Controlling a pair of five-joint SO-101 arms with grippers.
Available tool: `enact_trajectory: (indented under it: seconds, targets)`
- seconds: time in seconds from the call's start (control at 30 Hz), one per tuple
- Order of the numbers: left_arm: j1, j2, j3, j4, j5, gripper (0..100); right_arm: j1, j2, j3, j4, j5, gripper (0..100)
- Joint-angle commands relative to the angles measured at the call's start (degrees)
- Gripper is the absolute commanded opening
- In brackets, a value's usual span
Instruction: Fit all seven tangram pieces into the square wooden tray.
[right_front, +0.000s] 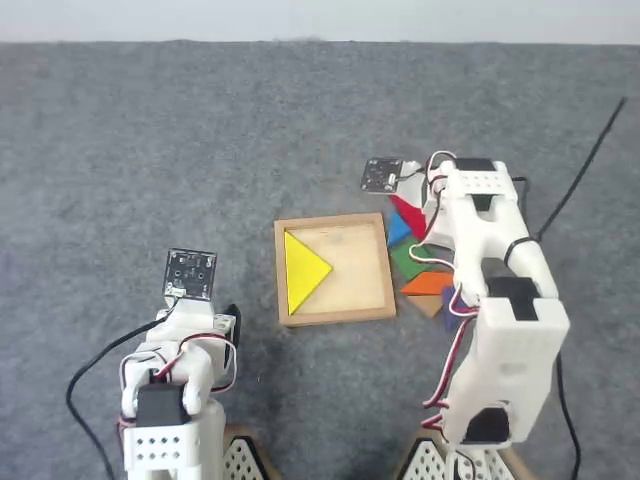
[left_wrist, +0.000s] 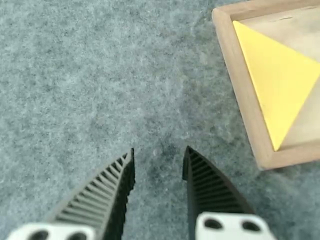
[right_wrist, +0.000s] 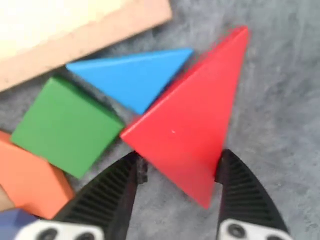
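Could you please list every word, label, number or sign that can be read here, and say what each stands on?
No text can be read.
The square wooden tray, the yellow triangular piece in it, and the red triangle, blue triangle, green square and orange piece beside the tray bear no print.
Any marking on the small dark circuit board on an arm's wrist is too small to read.

White arms (right_front: 508, 330) carry ribbed black end effectors (left_wrist: 159, 150) (right_wrist: 180, 154).
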Motion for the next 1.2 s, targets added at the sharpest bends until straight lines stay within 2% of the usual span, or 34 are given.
enact_trajectory:
  seconds: [0.0,0.13,0.33,0.57,0.73,0.93,1.17]
  targets:
    - [0.09,-1.58,-0.48,0.53,-0.35,15,2.86,-1.71,-3.6,6.46,-2.99,20.9]
    - [0.09,-1.58,-0.48,0.53,-0.35,15,2.86,-3.65,-3.6,12.53,-6.42,20.9]
    - [0.09,-1.58,-0.48,0.53,-0.35,15,2.07,-9.45,-3.87,12.0,-16.53,21.6]
    - [0.09,-1.58,-0.48,0.53,-0.35,15,-6.2,-12.09,-3.34,12.09,-27.69,32.9]
    - [0.09,-1.58,-0.48,0.53,-0.35,15,-7.43,-6.11,-3.34,10.15,-28.13,33.0]
    - [0.09,-1.58,-0.48,0.53,-0.35,15,-1.1,-0.84,-3.69,5.41,-27.87,33.0]
    - [0.09,-1.58,-0.48,0.53,-0.35,15,2.33,0.48,-3.78,4.18,-27.87,32.9]
